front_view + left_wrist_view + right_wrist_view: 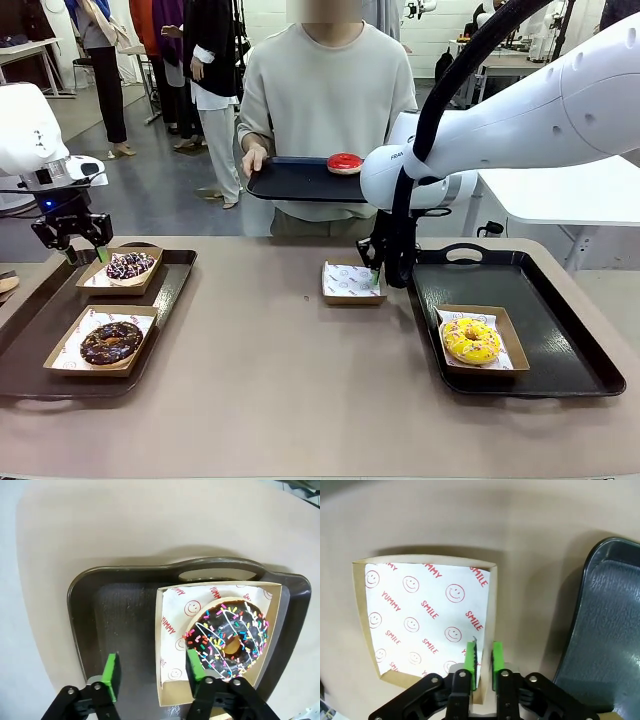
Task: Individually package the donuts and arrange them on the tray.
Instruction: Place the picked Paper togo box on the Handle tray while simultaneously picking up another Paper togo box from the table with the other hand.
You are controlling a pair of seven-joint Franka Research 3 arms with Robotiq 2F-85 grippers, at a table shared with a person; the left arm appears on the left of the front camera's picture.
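Observation:
A dark donut with sprinkles lies in a paper-lined box at the back of the left tray. My left gripper hovers open over that box's edge, one finger on each side of its wall. A chocolate donut sits boxed in front of it. A yellow donut sits boxed on the right tray. My right gripper is closing on the side wall of an empty box on the table. The red donut lies on a tray that the person holds.
The person stands at the far edge and holds their tray above the table with one hand. The right tray's rim lies close beside the empty box. Bare tabletop stretches between the two trays.

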